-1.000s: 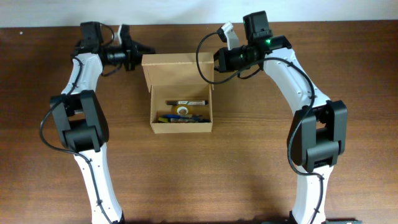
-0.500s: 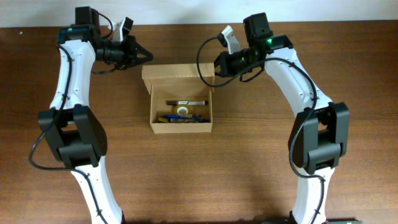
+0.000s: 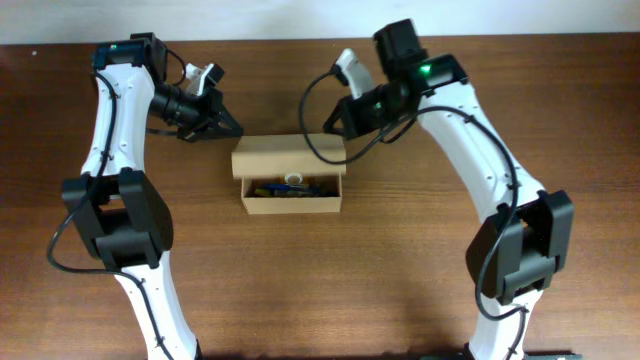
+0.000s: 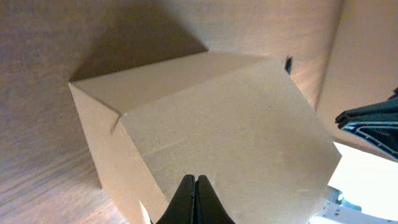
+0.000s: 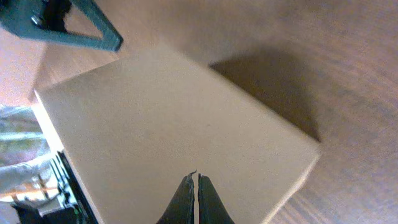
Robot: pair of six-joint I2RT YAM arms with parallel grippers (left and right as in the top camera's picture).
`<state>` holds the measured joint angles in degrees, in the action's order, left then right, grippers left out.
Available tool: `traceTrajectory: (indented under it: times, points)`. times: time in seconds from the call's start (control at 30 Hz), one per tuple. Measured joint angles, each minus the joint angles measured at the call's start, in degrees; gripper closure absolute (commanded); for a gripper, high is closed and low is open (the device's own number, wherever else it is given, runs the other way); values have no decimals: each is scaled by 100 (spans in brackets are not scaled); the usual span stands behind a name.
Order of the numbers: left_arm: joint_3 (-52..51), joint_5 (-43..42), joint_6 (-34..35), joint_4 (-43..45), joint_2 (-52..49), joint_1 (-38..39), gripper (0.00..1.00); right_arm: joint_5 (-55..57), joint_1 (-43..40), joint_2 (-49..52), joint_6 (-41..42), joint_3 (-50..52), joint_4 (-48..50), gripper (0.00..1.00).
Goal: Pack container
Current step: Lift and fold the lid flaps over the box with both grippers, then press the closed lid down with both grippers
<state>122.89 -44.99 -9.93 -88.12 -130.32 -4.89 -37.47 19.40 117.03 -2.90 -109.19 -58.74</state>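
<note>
The container [image 3: 292,204], a small tan cardboard box, stands at mid-table with its flap lid [image 3: 288,158] tilted up and leaning forward over the opening. Markers and a small roll [image 3: 293,182] show inside, under the lid's edge. My left gripper [image 3: 234,129] is shut, just behind the lid's left back corner. My right gripper [image 3: 328,124] is shut behind the right back corner. In the left wrist view the shut tips [image 4: 196,182] point at the lid's plain outer face [image 4: 236,124]. The right wrist view shows the same: shut tips [image 5: 192,178] against the lid [image 5: 161,118]. I cannot tell whether they touch it.
The brown wooden table [image 3: 400,280] stretches around the box. A pale wall edge [image 3: 300,20] runs along the back. The opposite gripper shows in each wrist view, the right one [image 4: 373,121] and the left one [image 5: 81,25]. Both arm bases stand near the front edge.
The lid, which stood open behind the box, has swung up and forward over the opening. Both shut grippers came up and forward behind it.
</note>
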Motion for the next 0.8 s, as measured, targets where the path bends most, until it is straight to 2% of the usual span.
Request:
traceTrajectory:
  times: [0.23,0.4,0.57,0.8]
  points:
    - [0,651,-205,-299,96,111,98,765,553,-28,-59,0,-503,96]
    - [0,1333,-232,-380,560,293,98,1478,817,-227,-57,0,-957,96]
    - [0,1956,-216,-726,1080,772,98,2046,1040,-374,-61,-2,-1355,96]
    - [0,2677,105,-605,1123,1526,98,2487,1080,-374,-61,-2,-1473,96]
